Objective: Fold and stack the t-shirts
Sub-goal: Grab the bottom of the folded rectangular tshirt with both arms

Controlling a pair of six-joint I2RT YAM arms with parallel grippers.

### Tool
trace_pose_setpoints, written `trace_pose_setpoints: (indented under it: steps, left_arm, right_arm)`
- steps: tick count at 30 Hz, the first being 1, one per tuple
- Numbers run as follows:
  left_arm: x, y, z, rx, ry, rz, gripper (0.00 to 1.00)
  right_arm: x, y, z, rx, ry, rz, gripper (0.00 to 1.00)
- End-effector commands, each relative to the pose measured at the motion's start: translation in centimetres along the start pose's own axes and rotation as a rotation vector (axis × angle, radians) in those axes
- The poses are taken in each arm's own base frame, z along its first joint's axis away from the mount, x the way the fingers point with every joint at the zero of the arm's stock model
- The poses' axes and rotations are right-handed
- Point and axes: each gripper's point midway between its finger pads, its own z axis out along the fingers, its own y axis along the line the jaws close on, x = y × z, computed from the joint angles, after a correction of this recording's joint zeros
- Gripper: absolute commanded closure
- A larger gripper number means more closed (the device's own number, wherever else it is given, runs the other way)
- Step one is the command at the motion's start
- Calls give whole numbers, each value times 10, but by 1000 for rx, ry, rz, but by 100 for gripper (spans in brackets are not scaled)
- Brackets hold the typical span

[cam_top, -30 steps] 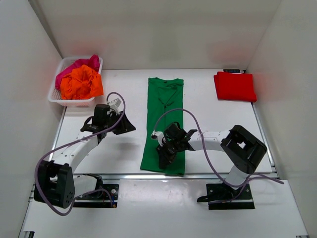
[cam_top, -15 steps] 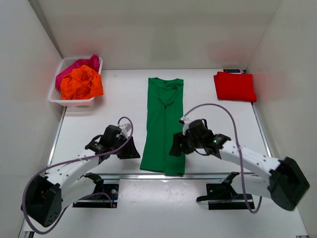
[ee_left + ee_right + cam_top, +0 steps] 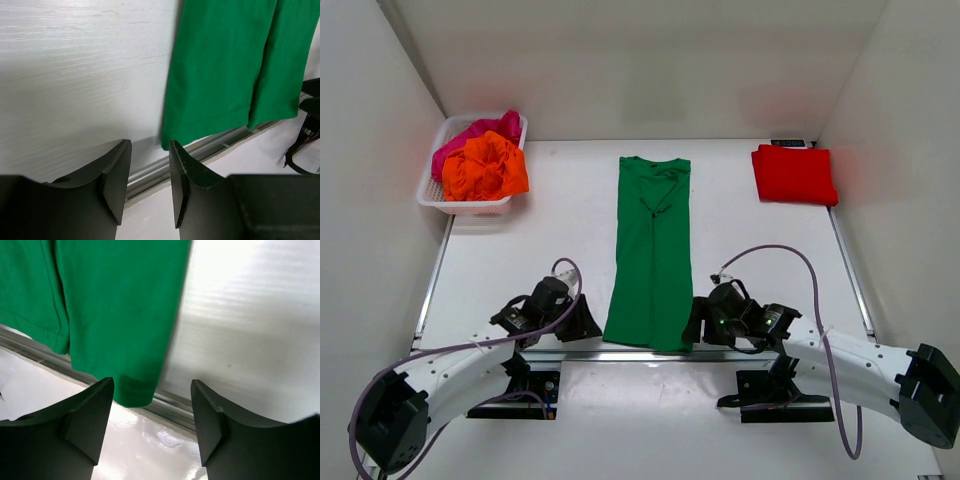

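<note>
A green t-shirt [image 3: 652,250] lies folded into a long strip down the middle of the table, its hem at the near edge. My left gripper [image 3: 586,322] is open and empty, just left of the hem's left corner [image 3: 170,142]. My right gripper [image 3: 694,325] is open and empty, just right of the hem's right corner [image 3: 132,392]. The shirt fills the upper right of the left wrist view [image 3: 230,65] and the upper left of the right wrist view [image 3: 110,300]. A folded red t-shirt [image 3: 794,175] lies at the far right.
A white basket [image 3: 432,195] at the far left holds crumpled orange [image 3: 483,168] and pink [image 3: 470,133] shirts. A metal rail [image 3: 620,355] runs along the table's near edge under the hem. White walls close in the left, right and back.
The left arm has drawn back toward the near edge. The left gripper moved down to the hem's left corner; the right gripper moved off the shirt to the hem's right corner.
</note>
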Motion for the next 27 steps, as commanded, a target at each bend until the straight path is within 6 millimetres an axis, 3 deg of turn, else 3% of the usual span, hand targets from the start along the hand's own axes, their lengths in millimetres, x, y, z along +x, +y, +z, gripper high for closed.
trace_pose_setpoints:
  steps: [1, 6, 15, 19, 21, 22, 23, 24, 27]
  left_arm:
    - [-4, -4, 5, -11, -22, -5, 53]
    - [-13, -4, 8, -28, -45, -9, 53]
    - [3, -13, 16, -25, 5, -5, 54]
    - [7, -16, 19, -27, 25, 5, 59]
    - [6, -20, 19, -21, 27, 8, 68]
    - [7, -20, 18, -20, 33, 12, 81]
    - [4, -22, 17, -23, 27, 10, 88]
    - [2, -24, 16, -20, 27, 7, 98]
    - [-9, -40, 8, -5, 24, 20, 100]
  right_arm:
    - [6, 5, 7, 11, -8, 60, 41]
    - [19, 14, 12, 8, 28, 58, 49]
    - [34, 7, 15, 26, 64, 81, 52]
    - [34, 4, 15, 33, 67, 85, 70]
    - [30, 6, 14, 20, 54, 83, 82]
    - [30, 4, 15, 21, 54, 69, 90]
    - [27, 3, 14, 17, 44, 74, 98]
    - [25, 6, 13, 2, 49, 56, 99]
    - [15, 20, 6, -41, 62, -15, 100]
